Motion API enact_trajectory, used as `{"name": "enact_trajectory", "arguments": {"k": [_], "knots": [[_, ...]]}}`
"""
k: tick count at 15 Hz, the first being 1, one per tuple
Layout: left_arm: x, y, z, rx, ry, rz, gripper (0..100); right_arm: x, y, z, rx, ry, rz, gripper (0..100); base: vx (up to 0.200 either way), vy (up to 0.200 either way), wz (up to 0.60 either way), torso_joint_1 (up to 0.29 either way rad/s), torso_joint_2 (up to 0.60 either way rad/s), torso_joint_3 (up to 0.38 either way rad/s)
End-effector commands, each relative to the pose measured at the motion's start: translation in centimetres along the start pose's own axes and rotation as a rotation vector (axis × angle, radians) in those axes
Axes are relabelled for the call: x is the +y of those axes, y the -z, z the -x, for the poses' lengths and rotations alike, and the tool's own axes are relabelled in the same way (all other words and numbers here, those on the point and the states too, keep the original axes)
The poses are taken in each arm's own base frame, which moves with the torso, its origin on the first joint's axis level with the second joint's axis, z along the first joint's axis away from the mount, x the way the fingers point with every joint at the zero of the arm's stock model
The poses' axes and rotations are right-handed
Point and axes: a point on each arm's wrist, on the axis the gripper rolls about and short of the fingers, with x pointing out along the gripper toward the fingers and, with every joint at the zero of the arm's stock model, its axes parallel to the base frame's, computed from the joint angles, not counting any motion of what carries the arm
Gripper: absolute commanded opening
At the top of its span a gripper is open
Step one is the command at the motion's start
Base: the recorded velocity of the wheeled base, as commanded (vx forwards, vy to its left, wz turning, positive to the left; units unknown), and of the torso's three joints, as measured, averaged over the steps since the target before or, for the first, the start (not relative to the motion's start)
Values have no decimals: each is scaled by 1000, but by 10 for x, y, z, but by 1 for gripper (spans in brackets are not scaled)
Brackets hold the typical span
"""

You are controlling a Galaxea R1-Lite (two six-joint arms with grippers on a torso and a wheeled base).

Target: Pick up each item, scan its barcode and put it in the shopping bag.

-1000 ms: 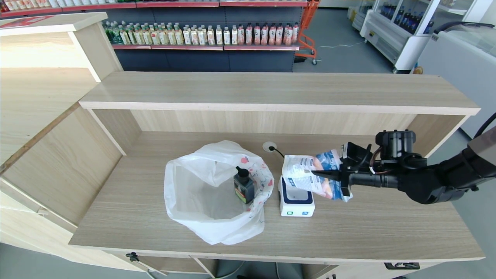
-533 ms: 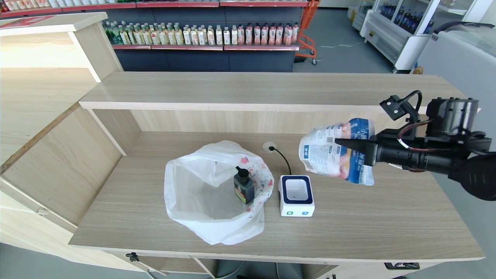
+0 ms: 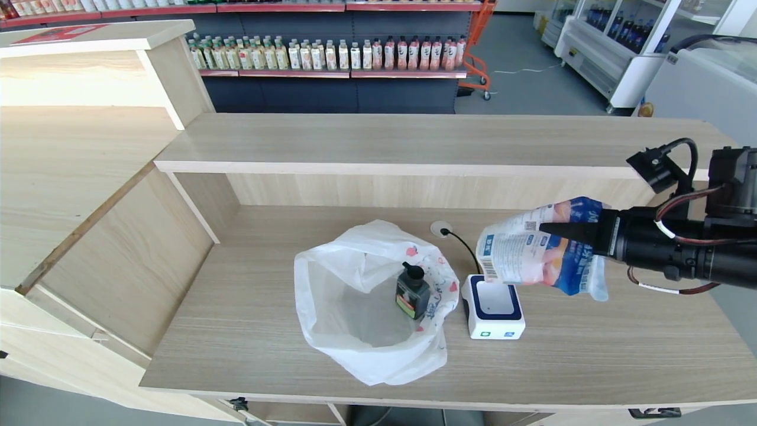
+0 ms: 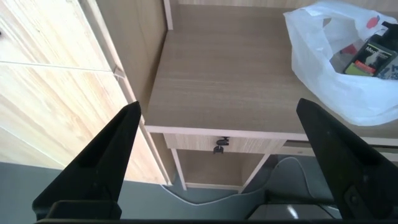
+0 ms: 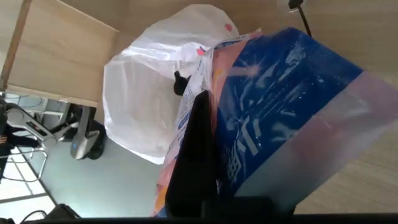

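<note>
In the head view, a packet is held in the air by the right gripper, which is clenched on its upper blue end. The packet hangs just above the far edge of the scanner, apart from it. A barcode is seen on the packet's lower corner, turned partly up towards the camera. The shopping bag stands open on the counter, just beside the scanner on the robot's left, and a dark bottle is already inside it.

In the left wrist view, the left gripper is seen released, its fingers spread wide and nothing between them. It is held off the counter's near corner, well apart from the bag.

In the right wrist view, the packet is pinched against a black finger, with the bag's mouth seen beyond it.

Several risks are judged from here. The scan may be missed if the barcode is not turned down to the scanner window. Because the packet is soft and gripped at one end only, it may sag, swing or slip during the carry. If it is brought across too low, the scanner may be struck. The bag's limp rim may be caught and folded shut, or the bottle knocked over, if the packet is let go short of the opening.
</note>
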Motion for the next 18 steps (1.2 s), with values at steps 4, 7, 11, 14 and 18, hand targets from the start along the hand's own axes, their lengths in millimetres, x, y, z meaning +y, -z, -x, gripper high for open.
{"name": "enact_trajectory", "arguments": {"k": [4,7,11,14,18], "knots": [[0,0,0,0,-1,1,100,41,9,-16,148,-112,-177,0,0,0,0,0,0,0],[0,0,0,0,-1,1,100,51,19,-36,220,-145,-261,0,0,0,0,0,0,0],[0,0,0,0,-1,2,100,57,30,-53,306,-212,-267,0,0,0,0,0,0,0],[0,0,0,0,-1,1,100,51,46,-74,358,-196,-275,0,0,0,0,0,0,0],[0,0,0,0,-1,1,100,44,63,-105,360,-212,-258,0,0,0,0,0,0,0]]}}
